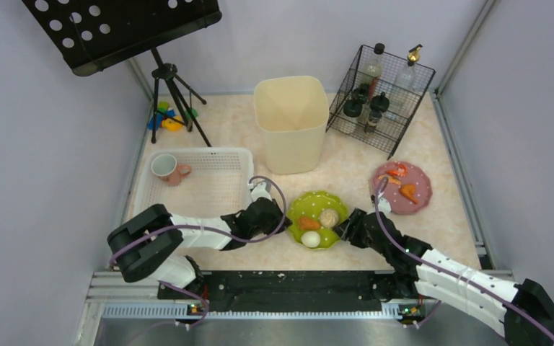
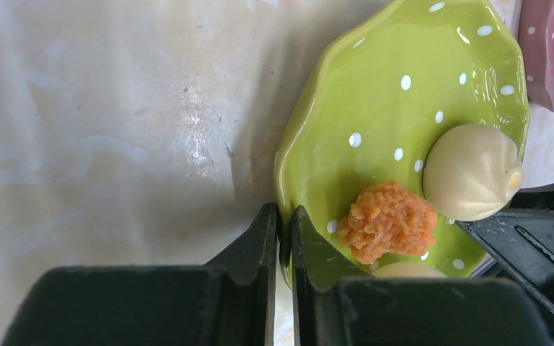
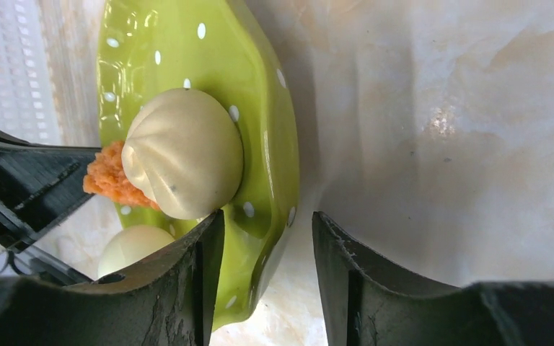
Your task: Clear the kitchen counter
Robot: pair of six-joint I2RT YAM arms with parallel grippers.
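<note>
- Kitchen counter point(image 1: 346, 173) lies directly beneath both sets of jaws, filling the floor of the booth in front of the arm bases.
- We see the left gripper point(image 1: 283, 218) pinching the rim of the green dotted plate point(image 1: 316, 199) at its 9 o'clock, fingers nearly together.
- We see the right gripper point(image 1: 343, 225) at the plate's 3 o'clock, jaws spread astride the rim; the outer finger hangs over bare counter, apart from the plate.
- On the plate: a dumpling point(image 1: 329, 217), an orange lump point(image 1: 308, 223) and an egg point(image 1: 310, 238).
- Around the counter: white perforated basket point(image 1: 209, 187) holding a pink mug point(image 1: 167, 168) at 10 o'clock, cream bin point(image 1: 291, 122) at 12, wire rack point(image 1: 379, 101) of bottles at 1, pink plate point(image 1: 418, 198) at 3.
- Plain pale walls enclose three sides.
- The counter looks glossy, beige-pink and marbled, with faint specks.
</note>
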